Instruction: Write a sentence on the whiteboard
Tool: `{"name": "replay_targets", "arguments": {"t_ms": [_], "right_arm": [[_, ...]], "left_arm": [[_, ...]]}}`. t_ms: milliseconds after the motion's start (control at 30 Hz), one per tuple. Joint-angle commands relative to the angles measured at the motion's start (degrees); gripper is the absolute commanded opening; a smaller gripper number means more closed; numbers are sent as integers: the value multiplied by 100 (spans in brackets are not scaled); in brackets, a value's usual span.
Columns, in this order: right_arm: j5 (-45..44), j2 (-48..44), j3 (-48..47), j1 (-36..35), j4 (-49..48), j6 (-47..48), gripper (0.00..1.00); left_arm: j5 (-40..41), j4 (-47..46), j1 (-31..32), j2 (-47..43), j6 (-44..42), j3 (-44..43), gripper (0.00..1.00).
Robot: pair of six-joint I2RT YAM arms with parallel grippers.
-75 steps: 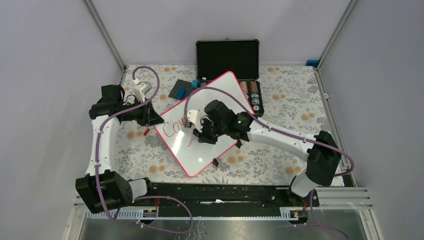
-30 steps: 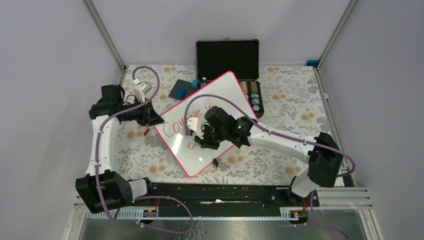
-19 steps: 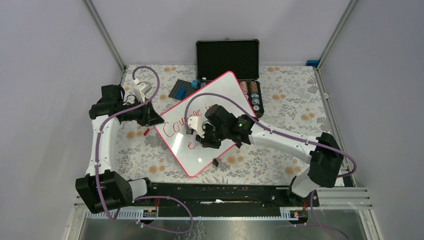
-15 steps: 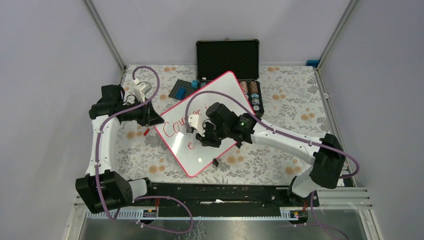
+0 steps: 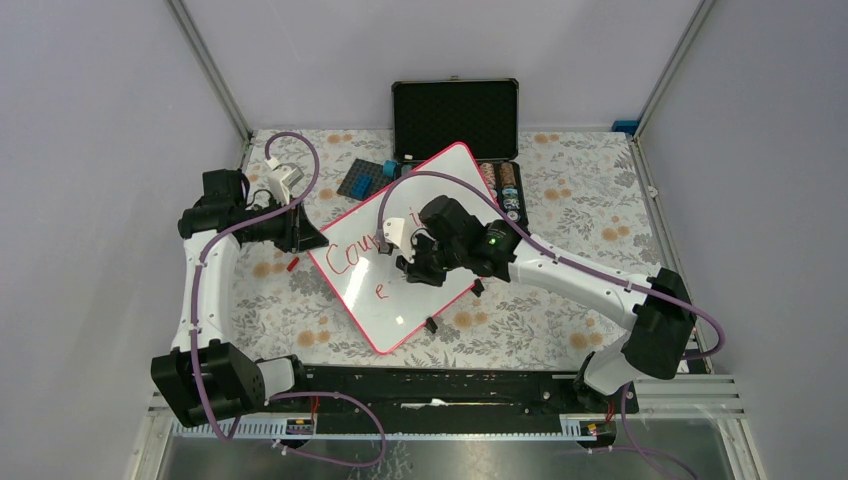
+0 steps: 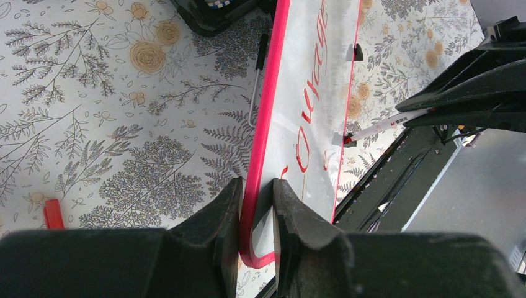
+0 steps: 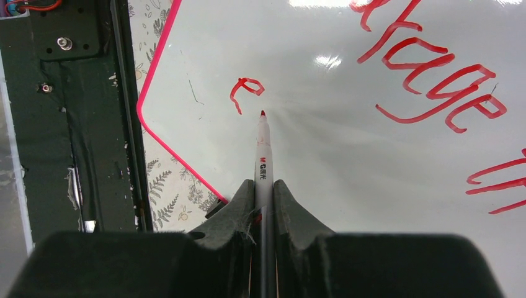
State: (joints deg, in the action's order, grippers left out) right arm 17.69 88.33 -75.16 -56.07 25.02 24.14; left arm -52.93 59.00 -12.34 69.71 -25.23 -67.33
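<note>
The whiteboard (image 5: 402, 312) lies slanted on the flowered table, white with a pink-red frame. My left gripper (image 5: 306, 238) is shut on its left edge; in the left wrist view the fingers pinch the frame (image 6: 256, 186). The sentence (image 7: 428, 68) reads "Courage in" in red, with a lone "e" (image 7: 245, 89) starting the second line. My right gripper (image 7: 263, 186) is shut on a white marker (image 7: 263, 158). Its red tip sits just right of the "e" (image 5: 380, 292), close to the board; contact cannot be told. The right gripper (image 5: 412, 268) hides part of the first line from above.
An open black case (image 5: 455, 115) stands at the back, with round chips (image 5: 500, 185) beside the board's far corner. A dark brick plate (image 5: 362, 178) lies back left. A small red piece (image 5: 292, 264) is on the cloth. Two black clips (image 5: 431, 324) sit on the board's near edge.
My right gripper has carried the marker a little to the right and away from the "e", which now shows in full. The left gripper and the board have stayed put.
</note>
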Motion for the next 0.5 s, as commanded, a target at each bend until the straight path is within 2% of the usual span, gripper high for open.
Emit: {"name": "replay_targets", "arguments": {"t_ms": [0, 467], "right_arm": [[210, 2, -257, 26, -73, -37, 0], [138, 268, -330, 18, -238, -79, 0]], "left_arm": [[124, -185, 30, -97, -126, 73, 1], [134, -184, 30, -87, -136, 72, 1]]}}
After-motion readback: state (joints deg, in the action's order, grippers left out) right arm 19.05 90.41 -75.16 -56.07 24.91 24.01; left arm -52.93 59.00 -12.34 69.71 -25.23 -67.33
